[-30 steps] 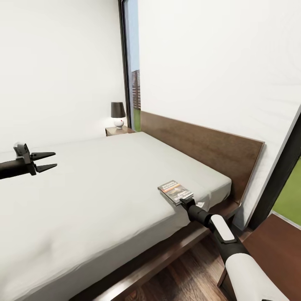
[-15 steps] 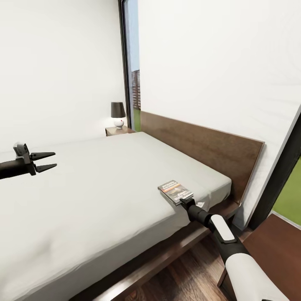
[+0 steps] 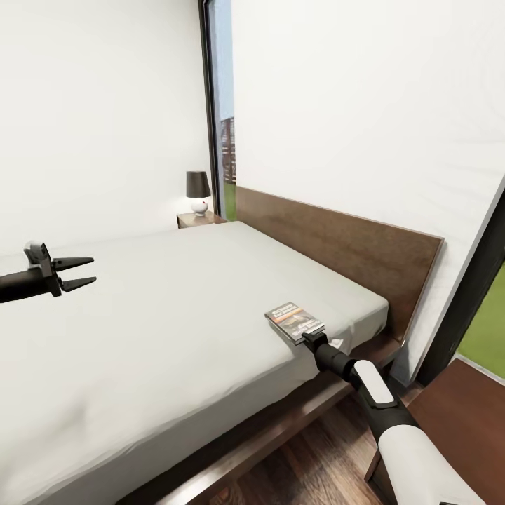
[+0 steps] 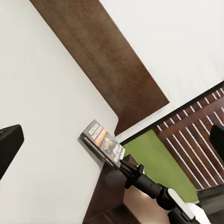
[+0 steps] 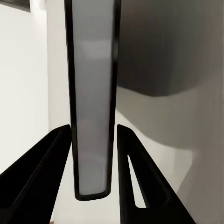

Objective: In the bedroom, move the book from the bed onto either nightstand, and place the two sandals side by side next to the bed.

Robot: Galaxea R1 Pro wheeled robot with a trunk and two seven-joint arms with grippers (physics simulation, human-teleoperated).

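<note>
The bed point(image 3: 175, 308) is filling the middle and lower left of the head view, its grey mattress running back to the dark headboard point(image 3: 337, 245). A nightstand point(image 3: 198, 219) is standing in the upper middle of that frame beside the far corner of the bed, carrying a small lamp point(image 3: 198, 189). The book point(image 3: 294, 321) is lying flat near the mattress corner at lower right of centre.

The right gripper point(image 3: 307, 339) is reaching in at the book's near edge. In the right wrist view the book point(image 5: 92, 98) is sitting edge-on between the right gripper's jaws point(image 5: 93, 163), which are flanking it closely; whether they are already pinching it cannot be told. The left gripper point(image 3: 76, 273) is hanging over the mattress at middle left, jaws spread and empty.

The grip looks shallow, at the edge only, so the thin paperback may be prone to slipping or sagging on lifting and dropping to the floor beside the bed.
</note>
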